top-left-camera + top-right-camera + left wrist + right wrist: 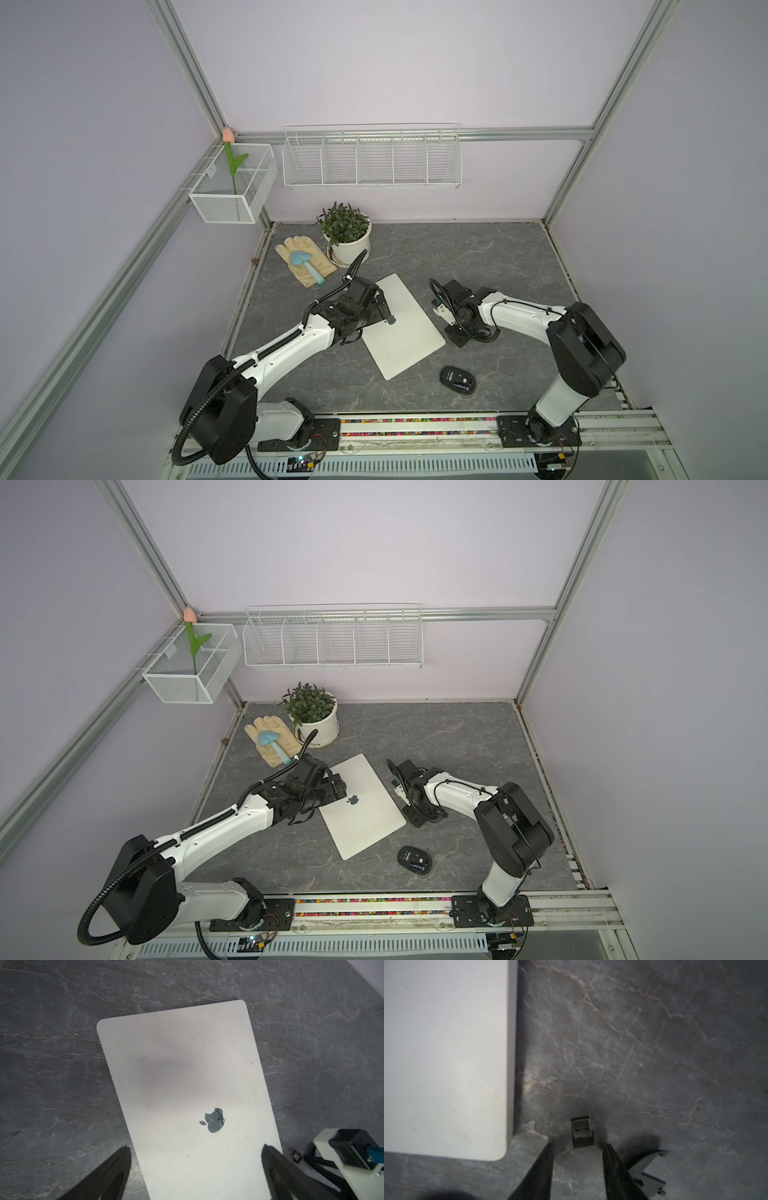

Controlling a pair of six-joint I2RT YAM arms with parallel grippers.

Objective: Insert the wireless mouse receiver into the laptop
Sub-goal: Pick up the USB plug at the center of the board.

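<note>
left gripper (195,1147) spread wide over the shut laptop (176,1064), right gripper (578,1145) partly spread, tiny receiver (582,1131) flat on the table (654,1043) just past its tips, beside the laptop

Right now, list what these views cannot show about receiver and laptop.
- Ports on the laptop: right wrist view, its side edge is blurred and shadowed.
- The wireless mouse receiver: both top views, hidden under the right gripper.

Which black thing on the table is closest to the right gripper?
The wireless mouse receiver, the tiny USB stub just ahead of the right gripper, beside the laptop. The oval mouse lies well away from it.
</note>
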